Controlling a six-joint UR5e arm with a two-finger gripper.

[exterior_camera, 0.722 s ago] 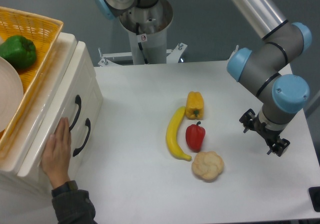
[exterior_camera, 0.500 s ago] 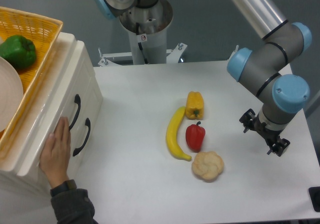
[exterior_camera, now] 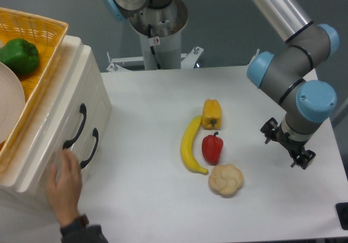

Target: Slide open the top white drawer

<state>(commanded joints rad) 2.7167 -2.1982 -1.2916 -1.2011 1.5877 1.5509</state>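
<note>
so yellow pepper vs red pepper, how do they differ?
The yellow pepper lies farther from the camera, by the banana's upper end; the red pepper lies nearer, beside its middle. The yellow one looks blockier, the red one more tapered. Both lie on the white table, untouched.

Wall: plain grey-blue wall (exterior_camera: 65, 4), behind and above the tool, evenly lit.
Table: flat matte white tabletop (exterior_camera: 152, 118) beneath and left of the tool; soft shadows, diffuse light.
Cabinet: glossy cream-white cabinet (exterior_camera: 54, 139), far left.
</note>
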